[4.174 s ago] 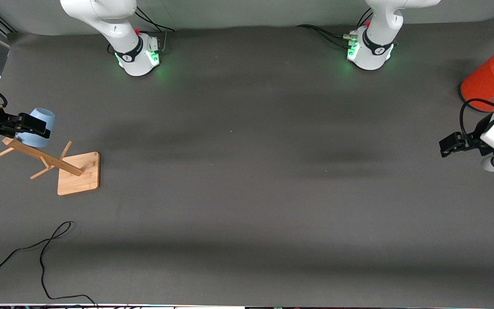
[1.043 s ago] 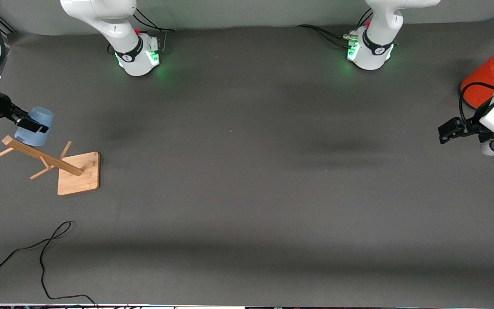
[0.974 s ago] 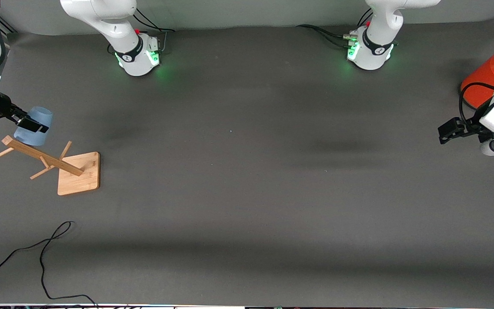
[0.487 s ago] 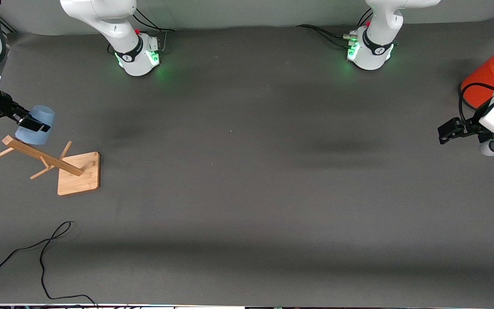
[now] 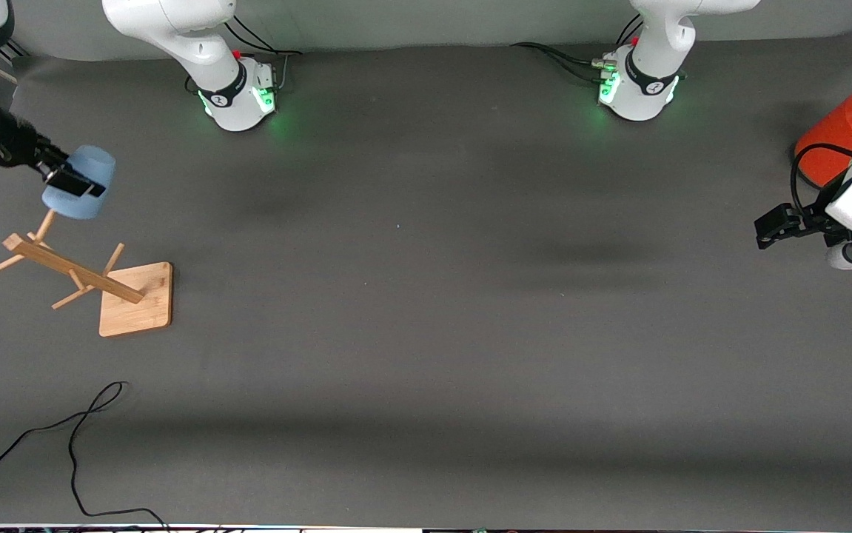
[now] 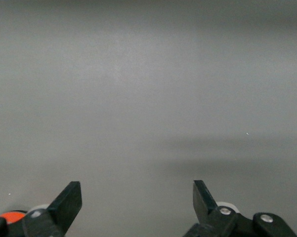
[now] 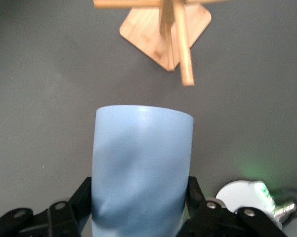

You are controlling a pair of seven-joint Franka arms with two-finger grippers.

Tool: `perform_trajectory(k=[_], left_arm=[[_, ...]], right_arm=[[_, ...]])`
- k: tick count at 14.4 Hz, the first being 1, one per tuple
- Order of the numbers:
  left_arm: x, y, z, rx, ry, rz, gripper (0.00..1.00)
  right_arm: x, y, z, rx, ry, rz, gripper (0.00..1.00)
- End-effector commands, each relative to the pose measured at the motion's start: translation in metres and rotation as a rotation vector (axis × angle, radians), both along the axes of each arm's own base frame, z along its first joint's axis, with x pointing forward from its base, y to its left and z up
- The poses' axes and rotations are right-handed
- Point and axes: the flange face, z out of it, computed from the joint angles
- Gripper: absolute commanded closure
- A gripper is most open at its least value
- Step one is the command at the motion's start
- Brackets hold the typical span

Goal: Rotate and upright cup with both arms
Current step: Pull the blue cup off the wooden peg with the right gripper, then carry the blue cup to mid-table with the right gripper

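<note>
The pale blue cup [image 5: 84, 189] hangs in the air over the top pegs of the wooden rack [image 5: 70, 272], tilted, with its closed end up. My right gripper [image 5: 70, 185] is shut on the cup's sides. In the right wrist view the cup [image 7: 141, 168] fills the space between the black fingers [image 7: 84, 190], clear of the rack's peg [image 7: 184, 54]. My left gripper [image 5: 766, 237] waits open and empty over the table at the left arm's end, and the left wrist view shows only bare mat between its fingertips [image 6: 69, 197].
The rack's square base [image 5: 137, 300] stands on the grey mat at the right arm's end. A large orange cylinder [image 5: 833, 141] stands at the left arm's end, beside the left gripper. A black cable [image 5: 74, 444] lies near the front edge.
My right gripper has lifted the cup up off the rack's peg and toward the robots' bases. The peg now shows bare. The left arm has not moved in the last second.
</note>
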Motion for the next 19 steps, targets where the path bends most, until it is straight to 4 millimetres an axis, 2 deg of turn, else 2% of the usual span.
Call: perform_trajectory(k=[1, 3, 5, 6, 10, 12, 15, 17, 19], left_arm=[[-0.001, -0.002, 0.001, 0.003, -0.009, -0.008, 0.0], [-0.001, -0.002, -0.001, 0.003, -0.006, -0.009, 0.0], [-0.001, -0.002, 0.0, 0.003, -0.008, -0.008, 0.0], [-0.001, -0.002, 0.0, 0.003, -0.006, -0.008, 0.0], [-0.001, -0.002, -0.001, 0.003, -0.005, -0.008, 0.0], [-0.001, -0.002, -0.001, 0.003, -0.006, -0.008, 0.0], [0.0, -0.002, -0.003, 0.003, -0.003, -0.008, 0.0], [0.0, -0.002, -0.003, 0.003, -0.003, -0.008, 0.0], [0.0, -0.003, -0.003, 0.003, -0.003, -0.009, 0.0]], right_arm=[[-0.015, 0.05, 0.02, 0.0, 0.009, -0.083, 0.74], [-0.013, 0.107, 0.029, -0.013, 0.017, -0.146, 0.74], [-0.008, 0.181, 0.038, -0.006, 0.026, -0.223, 0.74], [0.002, 0.22, 0.038, -0.025, 0.016, -0.246, 0.74], [0.035, 0.391, 0.016, -0.115, -0.03, -0.355, 0.74], [0.042, 0.463, -0.004, -0.135, -0.04, -0.433, 0.74], [0.042, 0.543, -0.045, -0.155, -0.042, -0.54, 0.74], [0.036, 0.594, -0.081, -0.164, -0.075, -0.601, 0.74], [0.024, 0.639, -0.131, -0.172, -0.108, -0.643, 0.74]])
